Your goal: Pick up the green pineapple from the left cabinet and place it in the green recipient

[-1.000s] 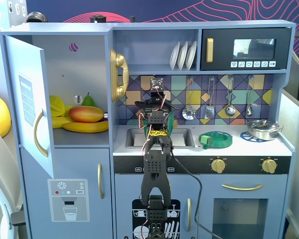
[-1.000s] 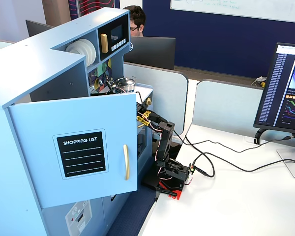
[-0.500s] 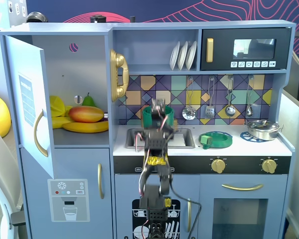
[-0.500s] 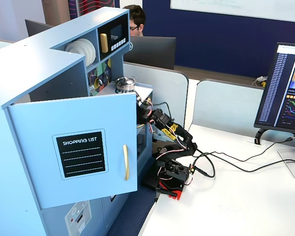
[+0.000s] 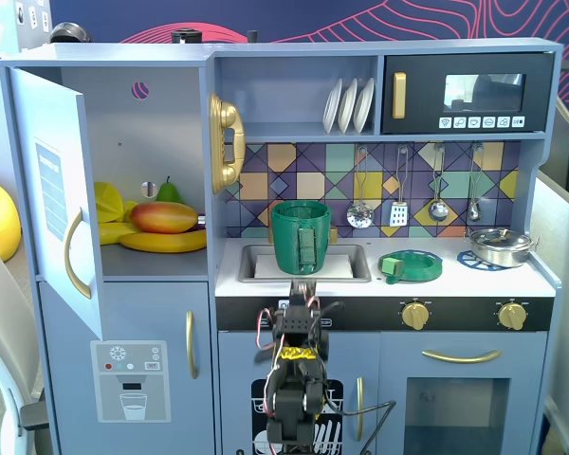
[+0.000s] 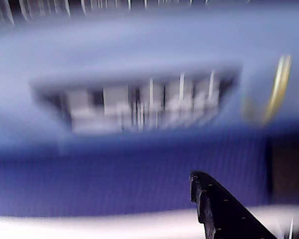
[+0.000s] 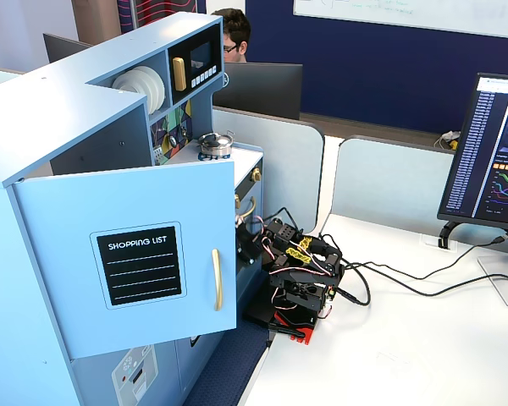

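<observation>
The left cabinet (image 5: 161, 123) stands with its door (image 5: 62, 199) swung open; the door also shows in a fixed view (image 7: 76, 220). On its shelf I see a mango (image 5: 163, 217), a banana (image 5: 163, 242) and the top of a green pear (image 5: 168, 191). The green pineapple is not in view. The green recipient (image 5: 302, 237) stands in the sink. My arm (image 5: 294, 379) is folded low in front of the kitchen's lower doors (image 7: 300, 279). In the blurred wrist view my gripper (image 6: 92, 206) looks open and empty, one black finger (image 6: 224, 214) showing.
A flat green dish (image 5: 412, 265) and a metal pan (image 5: 500, 246) sit on the counter to the right of the sink. A gold phone (image 5: 226, 142) hangs beside the cabinet. Cables (image 7: 406, 283) run across the white desk, where a monitor (image 7: 491, 152) stands.
</observation>
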Controlling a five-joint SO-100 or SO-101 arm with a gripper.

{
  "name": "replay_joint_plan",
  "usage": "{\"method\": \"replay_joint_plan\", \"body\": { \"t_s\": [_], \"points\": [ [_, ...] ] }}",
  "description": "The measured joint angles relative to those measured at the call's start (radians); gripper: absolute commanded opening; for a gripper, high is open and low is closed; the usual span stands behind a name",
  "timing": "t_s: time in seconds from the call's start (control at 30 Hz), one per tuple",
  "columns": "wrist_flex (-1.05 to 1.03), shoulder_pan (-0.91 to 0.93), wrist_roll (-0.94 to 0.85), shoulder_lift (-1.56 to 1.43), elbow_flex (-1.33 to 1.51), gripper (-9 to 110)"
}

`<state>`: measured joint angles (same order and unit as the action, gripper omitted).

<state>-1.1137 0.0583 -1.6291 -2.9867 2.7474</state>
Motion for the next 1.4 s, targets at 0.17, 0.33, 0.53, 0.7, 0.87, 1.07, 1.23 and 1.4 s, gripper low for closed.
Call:
{"method": "replay_joint_plan", "body": {
  "t_s": [0.17,0.33,0.53,0.7,0.87,1.07,1.23,1.4],
  "points": [
    [-0.201,0.0,0.011,-0.101,0.121,41],
    [-0.322,-0.017,0.038,-0.152,0.149,32],
    [-0.324,-0.021,0.08,-0.192,0.164,13],
    [-0.324,-0.021,0.083,-0.196,0.167,1],
    [-0.324,-0.021,0.083,-0.196,0.167,2],
    [-0.324,-0.021,0.083,-0.196,0.167,3],
    [-0.324,-0.028,0.083,-0.196,0.167,4],
    [-0.324,-0.028,0.083,-0.196,0.167,4]
  ]
}}
